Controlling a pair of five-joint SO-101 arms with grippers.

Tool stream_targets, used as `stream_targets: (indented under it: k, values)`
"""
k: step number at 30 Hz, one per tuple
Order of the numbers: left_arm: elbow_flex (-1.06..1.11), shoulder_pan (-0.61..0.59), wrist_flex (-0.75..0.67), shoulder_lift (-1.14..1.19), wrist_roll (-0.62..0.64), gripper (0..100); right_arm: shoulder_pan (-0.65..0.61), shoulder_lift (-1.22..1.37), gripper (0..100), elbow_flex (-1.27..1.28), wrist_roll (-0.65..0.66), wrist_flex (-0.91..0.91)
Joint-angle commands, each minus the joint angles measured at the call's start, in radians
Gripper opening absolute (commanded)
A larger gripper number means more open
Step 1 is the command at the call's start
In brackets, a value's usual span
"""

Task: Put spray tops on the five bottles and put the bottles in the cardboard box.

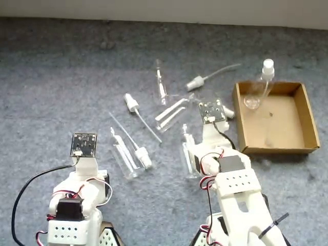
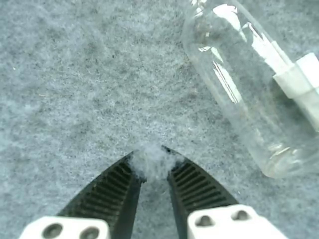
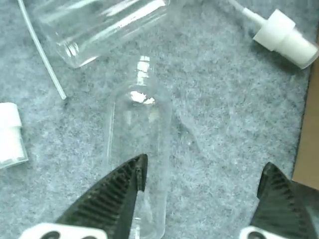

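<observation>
So in the high view the cardboard box [image 1: 287, 123] sits out at 3 o'clock on the grey felt table [image 1: 61, 77]. One standing bottle [image 1: 256, 95] is upright in the box's 10 o'clock corner, with a white spray top [image 1: 268, 66] already on it. The rest is loose on the felt around the middle. A far bottle [image 1: 161, 84] lies toward 12 o'clock, with a slanted bottle [image 1: 171, 114] just below it. Two long-tubed tops lie by themselves, one at 10 o'clock of the slanted bottle [image 1: 132, 104] and one at 1 o'clock of it [image 1: 197, 82]. Down at 7 o'clock from the middle there's a left bottle [image 1: 125, 156] [image 2: 244, 89] on its side with a loose top [image 1: 144, 158] [image 2: 304, 79] lying right against it. The left gripper [image 2: 152, 159] is next to that bottle but not touching it. Its fingers [image 2: 117, 186] are pinched almost together over bare felt, with nothing between them. The right gripper [image 3: 204, 172] is spread wide and holding nothing. A clear bottle [image 3: 139, 144] lies flat on the felt under it, with one finger [image 3: 124, 191] right over the bottle's side and the rest of the gap over bare felt. I can't tell if that finger actually touches the bottle. Another small top [image 3: 284, 37] lies near the box wall [image 3: 309, 144].
</observation>
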Motion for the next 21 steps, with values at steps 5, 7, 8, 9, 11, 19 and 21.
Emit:
stream_targets:
  k: [5, 7, 8, 9, 11, 19, 21]
  values:
    - [0.019, 0.019, -0.015, -0.005, -0.009, 1, 0.012, -0.022, 31.7, -0.008, -0.006, 0.002]
    - [0.019, 0.019, -0.015, -0.005, -0.009, 1, 0.012, -0.022, 31.7, -0.010, -0.008, 0.087]
    - [0.019, 0.019, -0.015, -0.005, -0.009, 1, 0.010, -0.022, 31.7, -0.033, -0.008, 0.137]
    - [0.019, 0.019, -0.017, -0.005, -0.009, 1, 0.008, -0.022, 31.7, -0.081, -0.008, 0.177]
    - [0.019, 0.019, -0.017, -0.005, -0.009, 1, 0.012, -0.018, 31.8, -0.177, -0.005, 0.229]
    - [0.019, 0.019, -0.017, -0.005, -0.009, 1, -0.058, -0.008, 31.8, -0.460, -0.008, 0.403]
    - [0.019, 0.019, -0.017, -0.005, -0.009, 1, -0.068, -0.008, 31.8, -0.496, -0.008, 0.406]
